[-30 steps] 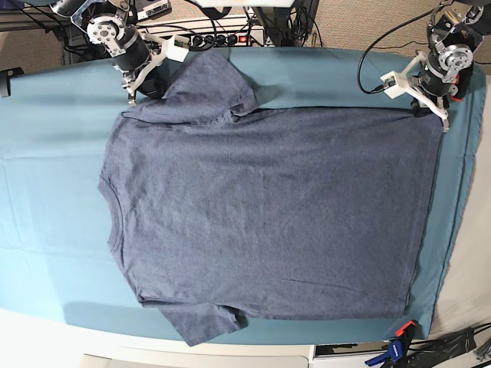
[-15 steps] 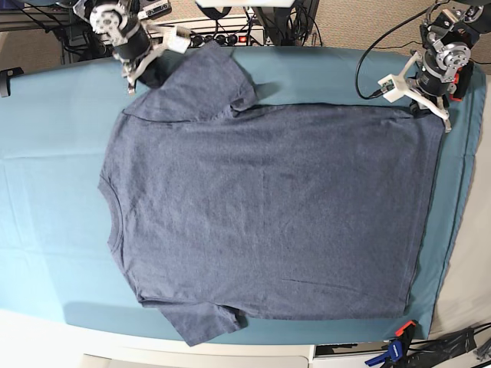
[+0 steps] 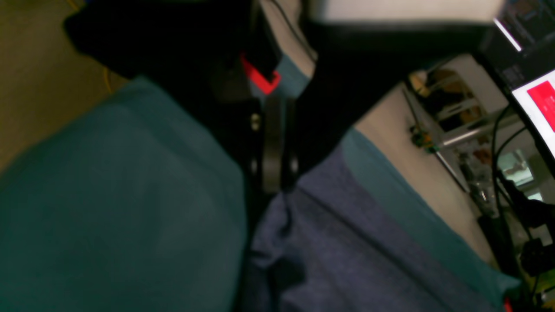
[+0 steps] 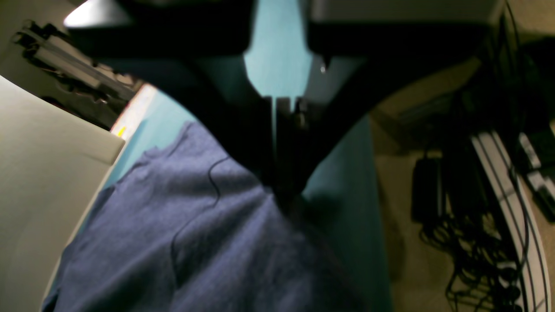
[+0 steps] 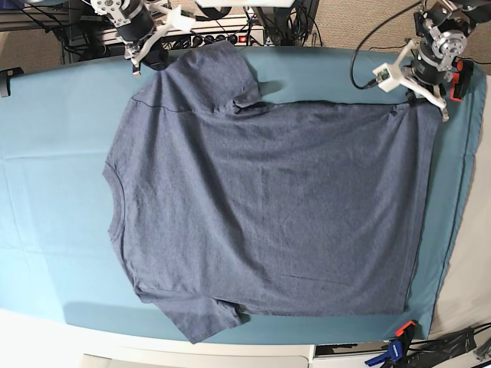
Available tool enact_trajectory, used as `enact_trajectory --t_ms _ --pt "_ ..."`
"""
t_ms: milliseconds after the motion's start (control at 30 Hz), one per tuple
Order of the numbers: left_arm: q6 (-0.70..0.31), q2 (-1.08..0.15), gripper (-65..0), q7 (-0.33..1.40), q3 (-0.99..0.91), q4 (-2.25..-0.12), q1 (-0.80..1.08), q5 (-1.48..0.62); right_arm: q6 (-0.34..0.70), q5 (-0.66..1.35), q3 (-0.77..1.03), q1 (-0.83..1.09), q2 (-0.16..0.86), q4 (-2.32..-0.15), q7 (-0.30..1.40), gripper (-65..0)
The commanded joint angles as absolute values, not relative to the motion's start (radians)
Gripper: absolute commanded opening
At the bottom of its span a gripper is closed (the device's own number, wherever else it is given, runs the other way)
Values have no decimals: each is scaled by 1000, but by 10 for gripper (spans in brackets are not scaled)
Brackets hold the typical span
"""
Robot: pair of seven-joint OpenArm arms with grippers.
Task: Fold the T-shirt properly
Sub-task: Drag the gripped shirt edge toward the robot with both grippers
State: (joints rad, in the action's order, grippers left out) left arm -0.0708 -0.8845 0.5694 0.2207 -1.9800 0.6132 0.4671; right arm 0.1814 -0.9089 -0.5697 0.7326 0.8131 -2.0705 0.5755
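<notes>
The blue-grey T-shirt (image 5: 268,207) lies spread flat on the teal cloth (image 5: 54,192), collar to the left and hem to the right, no lettering showing. My right gripper (image 5: 146,61) is at the far left, shut on the shirt's far shoulder beside the sleeve (image 5: 222,77). In the right wrist view the right gripper (image 4: 282,190) has its fingers pinched together on the T-shirt (image 4: 195,242). My left gripper (image 5: 439,111) is at the far right, shut on the far hem corner. The left wrist view shows the left gripper (image 3: 273,186) closed on the T-shirt (image 3: 347,251) edge.
The teal cloth (image 3: 108,195) covers the whole table. Cables and a power strip (image 5: 222,34) run behind the far edge. A blue and orange clamp (image 5: 395,345) grips the near right corner. A monitor (image 3: 537,108) and cables stand beyond the table in the left wrist view.
Both grippers have moved toward the far edge with the cloth in them. The shirt's far edge has been drawn back and stretched, and the far sleeve has shifted with it.
</notes>
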Motion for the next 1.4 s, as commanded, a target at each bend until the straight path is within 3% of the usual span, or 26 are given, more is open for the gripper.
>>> enact_trajectory --t_ms 0,400,1367 --pt "-59 -901 -650 576 213 -2003 626 479 175 -916 -567 752 835 -2088 583 -650" --pt "-45 -900 -650 614 135 -2124 755 497 175 -936 -346 916 870 -2088 581 -650" --pt "-44 -897 -650 640 61 -2198 975 495 160 -970 -339 1112 850 -2088 601 -650"
